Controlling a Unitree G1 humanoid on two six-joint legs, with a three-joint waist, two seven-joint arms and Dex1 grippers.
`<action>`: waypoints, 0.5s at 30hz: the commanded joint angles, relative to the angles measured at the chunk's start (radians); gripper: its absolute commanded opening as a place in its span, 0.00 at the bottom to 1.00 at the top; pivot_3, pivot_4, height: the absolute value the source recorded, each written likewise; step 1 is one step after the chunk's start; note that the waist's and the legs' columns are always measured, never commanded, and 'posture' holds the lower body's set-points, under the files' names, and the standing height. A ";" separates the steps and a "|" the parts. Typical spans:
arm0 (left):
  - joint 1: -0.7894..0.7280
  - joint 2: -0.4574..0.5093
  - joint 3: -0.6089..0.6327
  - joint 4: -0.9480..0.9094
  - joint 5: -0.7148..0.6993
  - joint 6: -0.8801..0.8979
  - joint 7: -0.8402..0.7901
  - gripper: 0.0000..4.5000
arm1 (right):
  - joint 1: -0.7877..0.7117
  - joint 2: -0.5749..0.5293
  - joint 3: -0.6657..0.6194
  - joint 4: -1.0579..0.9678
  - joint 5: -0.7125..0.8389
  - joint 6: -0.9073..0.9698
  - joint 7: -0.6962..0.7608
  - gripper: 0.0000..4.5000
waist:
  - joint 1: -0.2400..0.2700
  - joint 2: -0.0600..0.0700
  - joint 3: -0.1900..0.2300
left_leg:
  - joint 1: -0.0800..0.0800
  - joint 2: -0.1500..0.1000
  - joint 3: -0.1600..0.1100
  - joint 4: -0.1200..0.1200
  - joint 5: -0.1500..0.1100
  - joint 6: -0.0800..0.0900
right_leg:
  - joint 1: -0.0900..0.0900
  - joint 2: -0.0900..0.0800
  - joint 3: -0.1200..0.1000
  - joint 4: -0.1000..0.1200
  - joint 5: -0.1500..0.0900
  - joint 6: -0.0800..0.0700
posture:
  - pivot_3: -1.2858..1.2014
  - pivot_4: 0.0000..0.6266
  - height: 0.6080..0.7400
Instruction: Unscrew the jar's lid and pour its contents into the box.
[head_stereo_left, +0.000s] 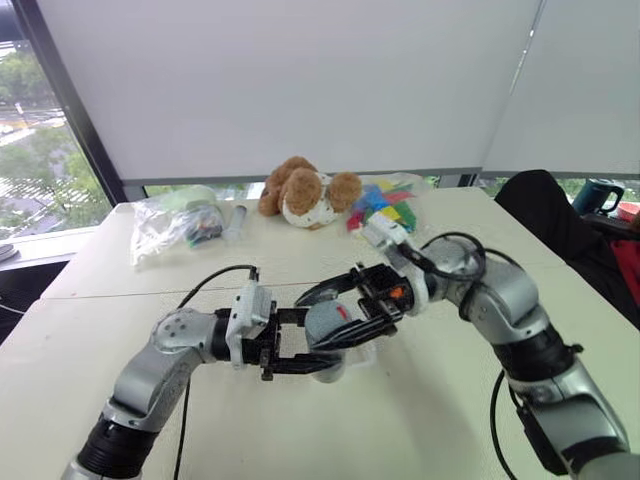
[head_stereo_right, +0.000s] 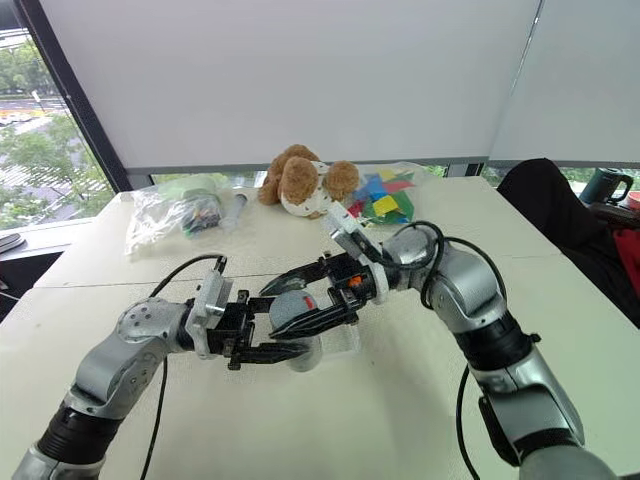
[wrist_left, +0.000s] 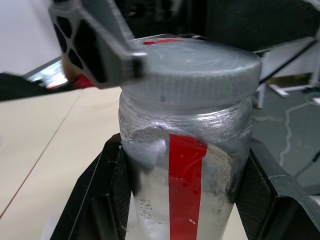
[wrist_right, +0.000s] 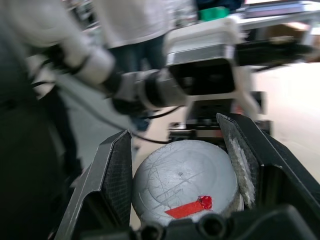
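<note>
— Jar (wrist_left: 185, 165) up off the table, is it?

— Yes, held in the air over the white table (head_stereo_left: 300, 420), between the two arms. The left gripper (head_stereo_left: 300, 345) has its black fingers clamped on the silver body; the red stripe faces its wrist camera.

— And the lid (wrist_right: 185, 187)?

— On the jar's top end. The right gripper (head_stereo_left: 350, 310) reaches in from the other side with a finger pressed on each side of the grey cap, so it is closed around the lid, red mark showing between them.

— Where's the box (head_stereo_right: 345, 340)?

— On the table just under the jar, clear plastic, mostly hidden by the grippers.

— Farther back?

— Near the far edge: a clear bag (head_stereo_left: 175, 225) at left, a slim clear tube (head_stereo_left: 235, 220) beside it, a brown-and-white plush toy (head_stereo_left: 305, 192) in the middle, and a bag of coloured blocks (head_stereo_left: 385, 205) to its right.
</note>
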 joint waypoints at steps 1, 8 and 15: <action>-0.001 0.017 0.030 -0.017 -0.059 0.000 -0.044 0.47 | -0.033 -0.012 -0.006 0.019 -0.024 -0.042 0.087 0.52 | 0.002 0.000 0.000 | 0.000 0.000 0.000 0.000 0.000 0.000 | 0.000 0.000 0.000 0.000 0.000 0.000 | 0.52 0.24 1.00; 0.025 0.010 0.074 -0.029 -0.055 0.024 0.045 0.47 | 0.062 0.001 -0.135 -0.015 0.003 -0.067 -0.053 0.98 | 0.010 0.000 0.000 | -0.001 0.000 -0.002 0.001 0.000 0.000 | 0.000 0.000 0.000 0.000 0.000 0.000 | 0.52 0.24 1.00; 0.084 -0.008 0.107 0.011 0.037 -0.022 0.196 0.47 | 0.194 0.000 -0.195 -0.139 -0.003 0.004 -0.252 0.98 | 0.006 0.000 0.000 | -0.001 0.000 -0.002 0.000 0.000 0.000 | -0.001 0.000 0.001 0.001 0.000 0.000 | 0.52 0.24 1.00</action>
